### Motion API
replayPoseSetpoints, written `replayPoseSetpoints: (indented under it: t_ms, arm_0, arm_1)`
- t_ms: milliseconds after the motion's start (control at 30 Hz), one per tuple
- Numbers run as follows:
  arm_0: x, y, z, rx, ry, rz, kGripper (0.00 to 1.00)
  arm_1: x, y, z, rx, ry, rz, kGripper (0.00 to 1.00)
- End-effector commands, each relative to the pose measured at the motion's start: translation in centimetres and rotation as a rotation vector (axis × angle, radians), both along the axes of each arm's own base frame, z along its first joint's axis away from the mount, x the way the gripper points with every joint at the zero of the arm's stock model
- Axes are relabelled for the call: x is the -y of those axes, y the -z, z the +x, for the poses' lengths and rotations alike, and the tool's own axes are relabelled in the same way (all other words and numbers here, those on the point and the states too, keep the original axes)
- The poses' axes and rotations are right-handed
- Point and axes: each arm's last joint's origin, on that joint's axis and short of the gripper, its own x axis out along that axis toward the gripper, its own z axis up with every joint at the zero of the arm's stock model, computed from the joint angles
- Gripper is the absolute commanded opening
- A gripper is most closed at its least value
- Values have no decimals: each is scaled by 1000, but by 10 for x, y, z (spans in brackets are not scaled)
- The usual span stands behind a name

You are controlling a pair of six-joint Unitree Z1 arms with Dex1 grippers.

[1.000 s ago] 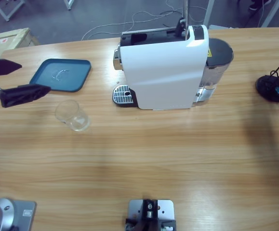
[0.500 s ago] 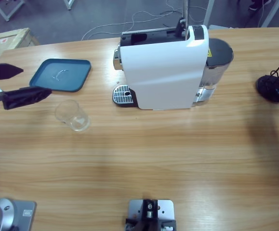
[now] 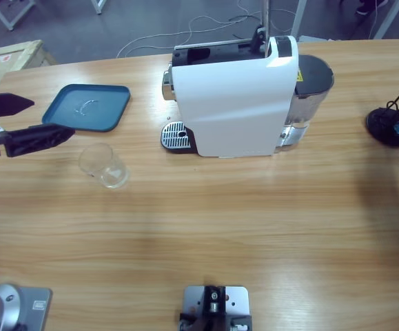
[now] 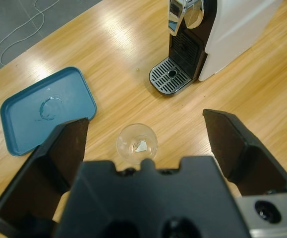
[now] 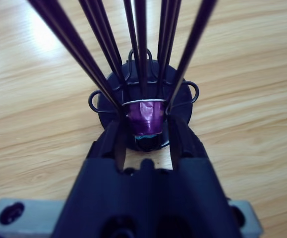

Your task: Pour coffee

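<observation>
Your white-bodied capsule coffee machine (image 3: 233, 100) stands mid-table, teal plastic tray (image 3: 87, 107) to its left. Your left gripper (image 3: 30, 121) hangs spread wide beside the empty clear glass (image 3: 103, 165); no coffee shows. Your right gripper (image 5: 145, 136) pinches a purple foil capsule (image 5: 144, 118) in the black wire rack (image 5: 143, 101).

High view looked down at an angle on table (image 3: 206, 227) from far above. Left wrist view looked steeply down from mid height, sharing glass (image 4: 136, 143), blue tray (image 4: 44, 110) and coffee machine (image 4: 222, 29) with high view. Right wrist view sat close, facing capsule rack (image 5: 143, 106) at frame centre.
</observation>
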Motion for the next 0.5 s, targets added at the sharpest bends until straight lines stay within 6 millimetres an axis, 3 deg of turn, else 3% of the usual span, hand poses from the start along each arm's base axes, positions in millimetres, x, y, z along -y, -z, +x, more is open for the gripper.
replayPoseSetpoints:
  t_ms: [33, 433, 500]
  arm_0:
    - [0, 14, -2, -31, 3, 23, 996]
    - [-2, 17, -4, -39, -1, 25, 996]
    - [-3, 18, -4, -39, -2, 25, 996]
  arm_1:
    - [3, 3, -1, 1, -8, 8, 319]
    - [7, 13, 2, -33, -2, 11, 289]
    - [7, 12, 1, -31, -6, 6, 209]
